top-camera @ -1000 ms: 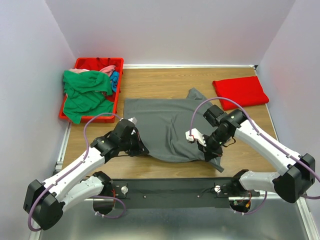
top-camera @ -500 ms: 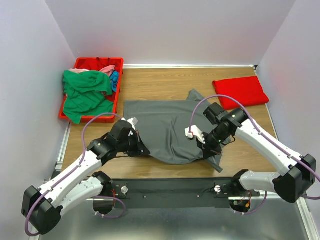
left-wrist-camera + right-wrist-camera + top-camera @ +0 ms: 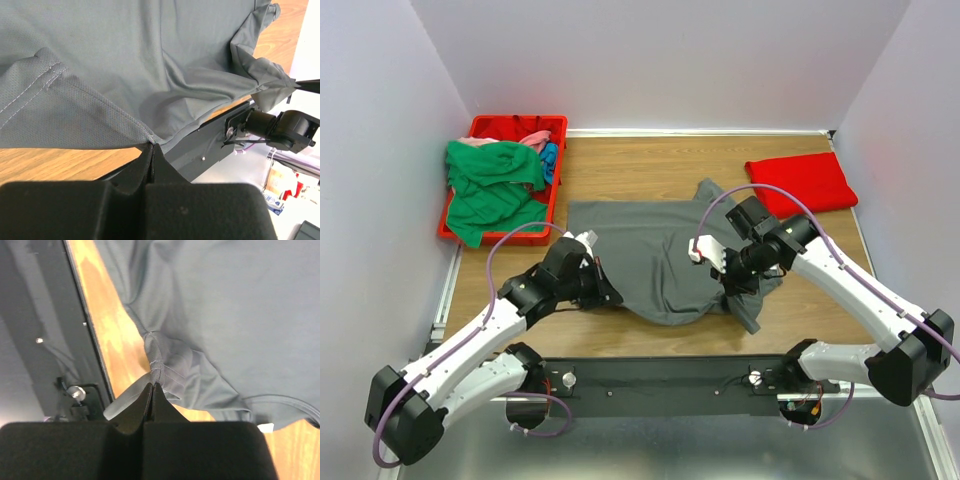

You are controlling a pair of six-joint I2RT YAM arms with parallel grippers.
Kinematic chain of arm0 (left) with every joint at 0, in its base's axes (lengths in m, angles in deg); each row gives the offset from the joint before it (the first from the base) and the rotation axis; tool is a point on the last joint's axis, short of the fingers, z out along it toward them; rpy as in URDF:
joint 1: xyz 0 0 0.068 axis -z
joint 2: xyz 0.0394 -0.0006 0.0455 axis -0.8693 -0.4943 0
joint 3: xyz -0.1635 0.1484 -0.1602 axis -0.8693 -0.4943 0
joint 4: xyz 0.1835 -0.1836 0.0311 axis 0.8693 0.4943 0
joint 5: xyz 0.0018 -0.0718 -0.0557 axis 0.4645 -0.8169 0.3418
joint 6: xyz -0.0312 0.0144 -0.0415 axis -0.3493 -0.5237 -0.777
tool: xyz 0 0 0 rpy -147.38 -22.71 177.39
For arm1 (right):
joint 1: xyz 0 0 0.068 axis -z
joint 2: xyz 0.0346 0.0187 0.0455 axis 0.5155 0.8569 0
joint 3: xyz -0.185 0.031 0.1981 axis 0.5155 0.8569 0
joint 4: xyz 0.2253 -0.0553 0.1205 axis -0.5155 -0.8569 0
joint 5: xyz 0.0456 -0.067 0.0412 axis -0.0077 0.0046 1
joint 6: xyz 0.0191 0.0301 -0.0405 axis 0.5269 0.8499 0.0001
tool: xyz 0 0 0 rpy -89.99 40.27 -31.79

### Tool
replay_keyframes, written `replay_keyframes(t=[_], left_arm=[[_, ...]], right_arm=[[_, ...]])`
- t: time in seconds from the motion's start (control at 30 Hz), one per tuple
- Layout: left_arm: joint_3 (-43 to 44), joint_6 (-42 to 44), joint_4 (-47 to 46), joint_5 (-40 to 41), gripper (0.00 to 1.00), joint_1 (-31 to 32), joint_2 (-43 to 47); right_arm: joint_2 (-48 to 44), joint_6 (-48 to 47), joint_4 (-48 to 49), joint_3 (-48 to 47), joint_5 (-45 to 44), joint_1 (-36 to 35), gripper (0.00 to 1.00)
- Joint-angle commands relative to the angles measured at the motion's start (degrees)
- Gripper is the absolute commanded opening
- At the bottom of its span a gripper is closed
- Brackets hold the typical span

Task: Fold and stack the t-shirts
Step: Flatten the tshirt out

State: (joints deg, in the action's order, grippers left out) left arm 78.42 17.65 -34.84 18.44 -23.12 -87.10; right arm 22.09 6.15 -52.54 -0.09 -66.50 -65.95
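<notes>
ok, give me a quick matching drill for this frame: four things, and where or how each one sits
Things:
1. dark grey t-shirt
2. red t-shirt
3. green t-shirt
4. red plastic bin

Place or state:
A. folded flat, far right
B. laid out in the middle, near edge pinched by the left gripper and the right gripper
C. draped over the bin's near rim
D. far left corner

Pairs: 1-B, 2-A, 3-C, 4-D

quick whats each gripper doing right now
left gripper: closed, pinching the near hem of the dark grey t-shirt
right gripper: closed, pinching the same shirt's edge
</notes>
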Motion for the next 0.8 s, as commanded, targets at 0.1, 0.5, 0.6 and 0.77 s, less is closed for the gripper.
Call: replay_keyframes(t=[0.1, 0.5, 0.6, 0.77], left_arm=[[-0.27, -0.99, 1.57, 2.17, 0.00, -0.69, 3.85], [-3.25, -1.17, 8.78, -2.13, 0.00, -0.60, 10.71], [-4.75, -1.00, 9.04, -4.59, 0.00, -0.61, 11.24], [-5.63, 0.41, 9.65, -8.20, 0.00, -0.69, 11.50]], right_arm=[[0.06, 1.32, 2.12, -0.68, -1.66, 0.02, 0.00], [-0.30, -3.59, -2.71, 2.66, 7.40, 0.02, 0.00], [-0.30, -5.44, -4.73, 2.58, 10.56, 0.11, 0.01], [1.19, -8.16, -8.59, 2.31, 13.37, 0.11, 0.00]])
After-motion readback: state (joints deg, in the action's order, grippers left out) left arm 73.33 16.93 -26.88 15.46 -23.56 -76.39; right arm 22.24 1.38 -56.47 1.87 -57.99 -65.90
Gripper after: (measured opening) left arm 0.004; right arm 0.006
